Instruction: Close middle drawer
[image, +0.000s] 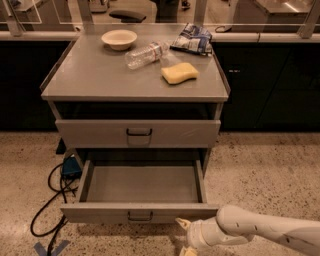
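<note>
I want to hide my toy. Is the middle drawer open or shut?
Open. The middle drawer is pulled far out, showing its bare inside. The tool sits by its front's right end.

One each: bowl (119, 39), bottle (146, 54), sponge (179, 73), bag (194, 39), upper drawer (95, 133), middle drawer (142, 183), gripper (184, 236) just beside its front.

The counter (90, 75) is lit softly from above; shadow is cast above the middle drawer (100, 212), and the gripper (184, 236), below its front's right end, is brightly lit.
</note>
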